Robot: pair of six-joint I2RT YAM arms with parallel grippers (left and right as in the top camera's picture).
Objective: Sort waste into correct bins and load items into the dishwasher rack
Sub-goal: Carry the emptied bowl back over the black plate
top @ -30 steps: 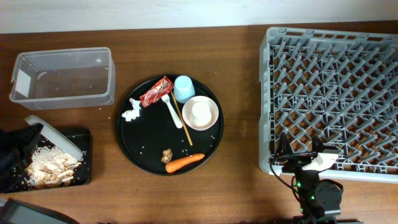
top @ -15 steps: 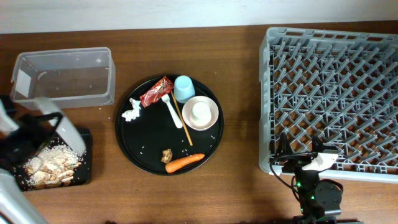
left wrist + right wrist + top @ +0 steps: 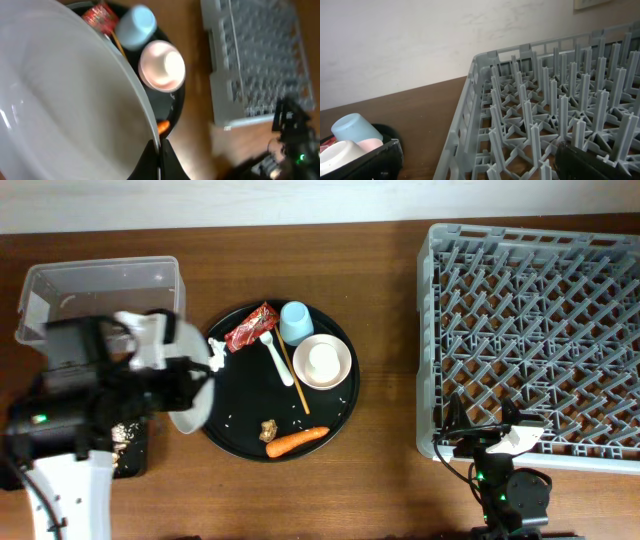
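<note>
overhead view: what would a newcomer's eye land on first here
The big grey dishwasher rack fills the right side, no dishes visible in it. At the left, the left tool grips a pale grey plate by its rim, tilted over the edge of the round black tray, where a bowl, blue cup and carrot lie.

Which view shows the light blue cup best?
Overhead: the light blue cup is sharp and unobstructed on the round black tray. Left wrist shows it blurred; right wrist shows it small in the lower-left corner.
</note>
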